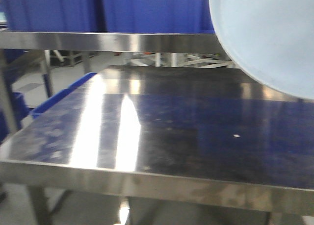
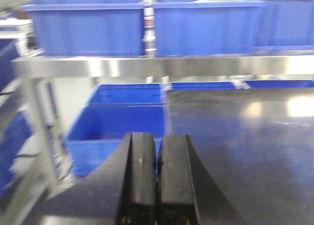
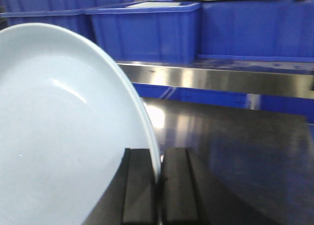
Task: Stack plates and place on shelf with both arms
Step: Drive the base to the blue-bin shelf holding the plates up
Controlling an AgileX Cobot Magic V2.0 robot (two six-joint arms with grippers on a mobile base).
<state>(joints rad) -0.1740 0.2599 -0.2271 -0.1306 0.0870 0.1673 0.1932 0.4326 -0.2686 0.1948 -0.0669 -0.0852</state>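
My right jaws grip the rim of a pale blue-white glossy round plate (image 3: 59,127), tilted above the stainless-steel surface (image 1: 196,137); my left jaws are clenched empty.

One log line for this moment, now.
left end effector: shut, empty | right end effector: shut on plate rim | plate: held tilted, not on steel shelf

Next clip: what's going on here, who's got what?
The right gripper is clamped on the rim of a pale blue plate and holds it tilted up above the steel shelf, not yet set down. The left gripper is shut with nothing in it, near the shelf's left edge with blue bins beyond. Only one plate can be made out.
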